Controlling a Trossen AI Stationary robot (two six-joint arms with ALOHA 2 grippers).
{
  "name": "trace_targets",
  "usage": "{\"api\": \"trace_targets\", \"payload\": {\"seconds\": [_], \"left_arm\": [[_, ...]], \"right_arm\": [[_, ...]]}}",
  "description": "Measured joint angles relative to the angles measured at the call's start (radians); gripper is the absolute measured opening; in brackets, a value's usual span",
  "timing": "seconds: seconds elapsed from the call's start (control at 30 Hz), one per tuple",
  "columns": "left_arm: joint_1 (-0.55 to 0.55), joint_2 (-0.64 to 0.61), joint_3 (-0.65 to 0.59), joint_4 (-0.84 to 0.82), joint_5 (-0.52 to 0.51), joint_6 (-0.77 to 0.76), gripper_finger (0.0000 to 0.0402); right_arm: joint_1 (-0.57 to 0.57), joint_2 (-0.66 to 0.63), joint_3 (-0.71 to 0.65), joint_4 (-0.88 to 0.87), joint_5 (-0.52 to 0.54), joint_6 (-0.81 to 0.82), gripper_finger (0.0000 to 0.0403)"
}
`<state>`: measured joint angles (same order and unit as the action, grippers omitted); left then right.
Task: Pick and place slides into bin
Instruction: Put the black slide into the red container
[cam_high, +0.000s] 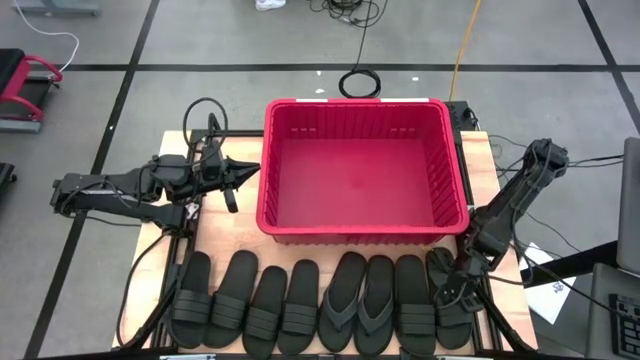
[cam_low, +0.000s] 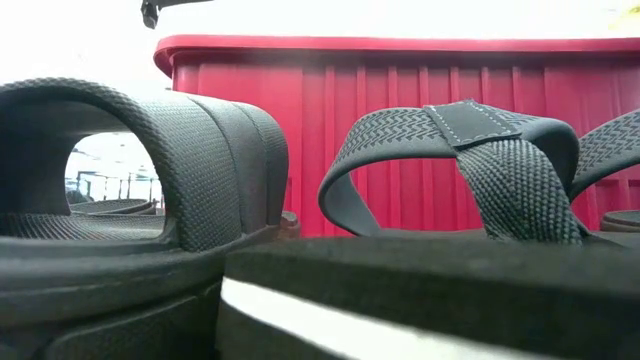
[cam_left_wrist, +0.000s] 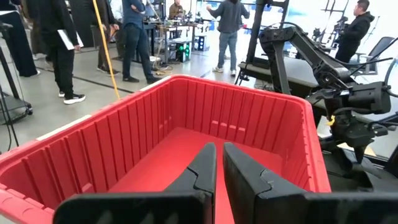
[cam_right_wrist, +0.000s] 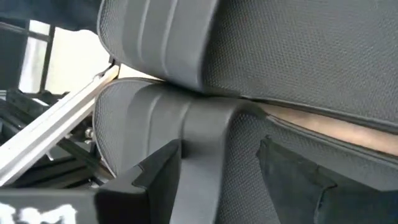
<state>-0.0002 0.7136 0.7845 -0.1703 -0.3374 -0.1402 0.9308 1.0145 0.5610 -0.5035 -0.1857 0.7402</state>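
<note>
Eight slides (cam_high: 320, 305) lie in a row on the table in front of the empty bin (cam_high: 362, 170). The right gripper (cam_high: 452, 288), fingers part open, is down on the rightmost slide (cam_high: 452, 295); whether it grips yet is unclear. The left gripper (cam_high: 240, 172), nearly closed, waits beside the bin. Rubber looks light, flexible and grippy; the arched strap or sole edge probably offers the best hold

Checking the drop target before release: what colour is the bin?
Bright red, the bin with ribbed walls; clearest in the high view.
</note>
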Motion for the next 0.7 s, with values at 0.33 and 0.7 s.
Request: {"api": "trace_targets", "payload": {"seconds": [0.33, 0.7], "left_arm": [[0.0, 0.0, 0.0, 0.0, 0.032, 0.0, 0.0026], [0.0, 0.0, 0.0, 0.001, 0.051, -0.019, 0.0026]], "right_arm": [[0.069, 0.0, -0.004, 0.01, 0.003, 0.006, 0.0208], [0.073, -0.008, -0.169, 0.307, -0.032, 0.189, 0.0208]]}}
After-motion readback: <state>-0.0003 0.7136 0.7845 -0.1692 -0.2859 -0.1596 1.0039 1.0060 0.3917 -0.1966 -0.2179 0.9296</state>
